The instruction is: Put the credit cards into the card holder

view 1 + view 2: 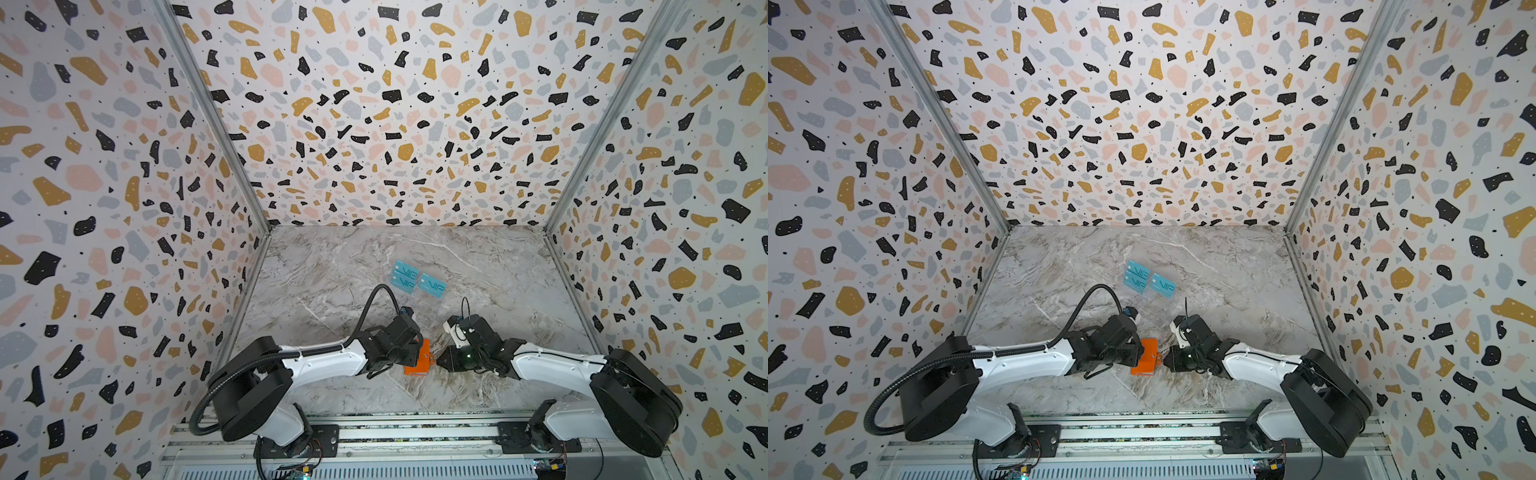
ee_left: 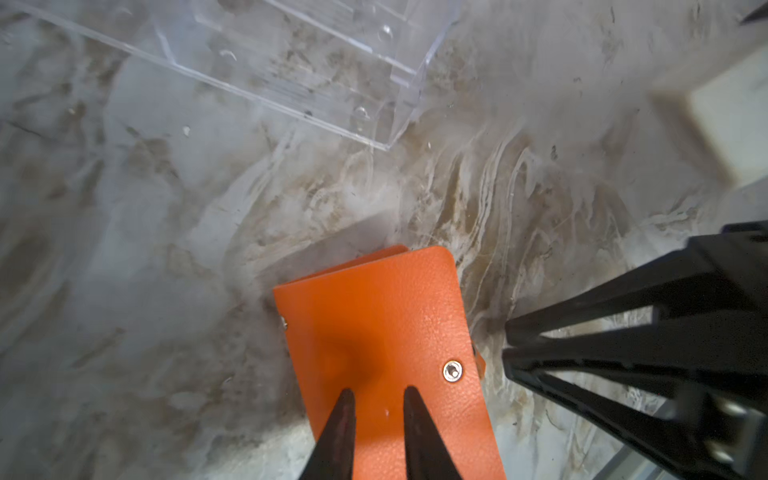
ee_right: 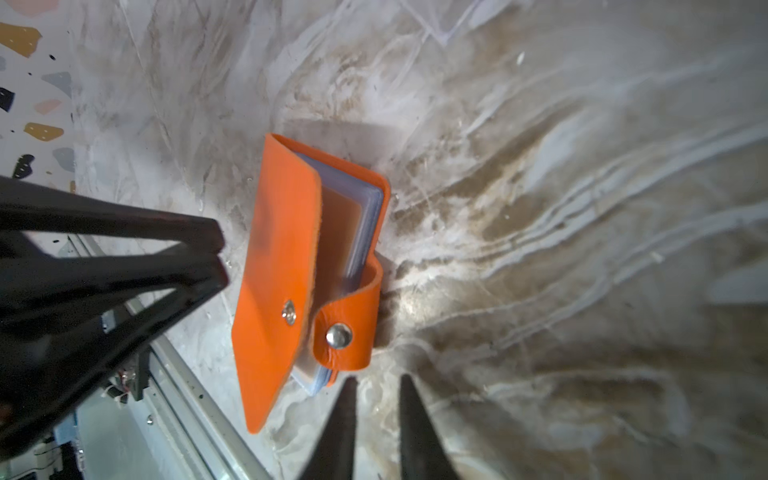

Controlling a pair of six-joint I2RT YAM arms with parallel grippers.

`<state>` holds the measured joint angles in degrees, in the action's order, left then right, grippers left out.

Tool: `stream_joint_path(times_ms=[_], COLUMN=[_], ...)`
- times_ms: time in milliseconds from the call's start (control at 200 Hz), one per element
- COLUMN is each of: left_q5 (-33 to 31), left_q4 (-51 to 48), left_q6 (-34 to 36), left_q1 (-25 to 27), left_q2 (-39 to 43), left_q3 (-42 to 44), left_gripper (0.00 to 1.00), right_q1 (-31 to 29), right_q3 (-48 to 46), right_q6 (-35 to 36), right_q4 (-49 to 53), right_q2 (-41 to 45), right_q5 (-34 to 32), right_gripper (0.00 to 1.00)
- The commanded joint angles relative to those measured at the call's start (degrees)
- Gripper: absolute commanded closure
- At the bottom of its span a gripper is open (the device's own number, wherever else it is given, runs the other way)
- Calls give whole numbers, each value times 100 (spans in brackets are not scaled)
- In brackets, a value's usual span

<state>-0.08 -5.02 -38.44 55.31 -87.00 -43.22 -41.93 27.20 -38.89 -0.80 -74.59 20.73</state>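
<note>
Marble table [image 1: 332, 270]: credit cards [image 1: 404, 276] read "VIP"; left end effector [image 2: 376, 395], right end effector [image 3: 376, 382] narrowly parted, empty.

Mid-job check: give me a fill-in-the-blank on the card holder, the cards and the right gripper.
1. The card holder is coloured ____.
2. Its snap tab is not fastened but ____.
3. The blue cards in the clear rack read ____.
4. The right gripper holds ____.
Missing words: orange; undone; VIP; nothing.
</note>
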Motion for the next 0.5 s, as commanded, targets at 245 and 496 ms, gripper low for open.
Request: stream_joint_path(times_ms=[245, 496], left_q5=[98, 43], left_q4=[-57, 44], left_q6=[471, 303], left_q1=[12, 7], left_q2=[-538, -571], left_q3=[46, 174], left_gripper=[80, 78], right_q1=[-296, -670], right_q3=[704, 1018], right_q6=[175, 284], right_q4=[871, 1082], right_q2=[166, -365], right_q5=[-613, -1207], right_gripper=[53, 48])
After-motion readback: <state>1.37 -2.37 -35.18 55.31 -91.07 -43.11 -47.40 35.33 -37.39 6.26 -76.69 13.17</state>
